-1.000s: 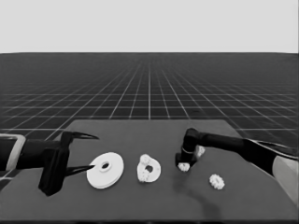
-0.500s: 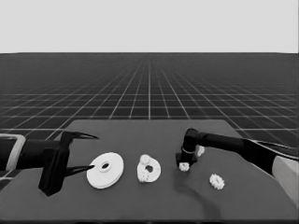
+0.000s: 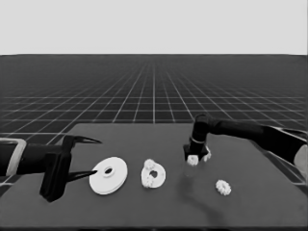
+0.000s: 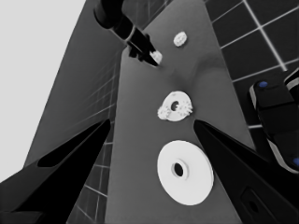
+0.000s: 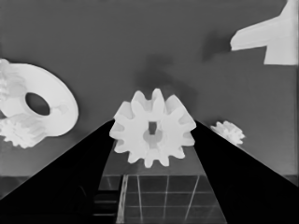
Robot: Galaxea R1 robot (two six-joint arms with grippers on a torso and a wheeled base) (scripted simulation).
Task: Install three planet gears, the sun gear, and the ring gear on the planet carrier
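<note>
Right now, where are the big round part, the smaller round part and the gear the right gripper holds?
larger round part (image 3: 109,175): head view, flat top face.
smaller round part (image 3: 159,177): head view, bare rim.
held gear (image 5: 153,127): right wrist view, toothed face.

both arms are black near the wrist, turning pale grey farther back. the left gripper (image 3: 85,158) and right gripper (image 5: 152,140) each carry two long, pointed black fingers (image 4: 70,161), plain and unmarked.

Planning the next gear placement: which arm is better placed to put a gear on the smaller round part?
The right. Its gripper has a gear between its fingers, not far from the smaller round part, which already carries gears. The left gripper waits at the table's left end by the larger round part.
</note>
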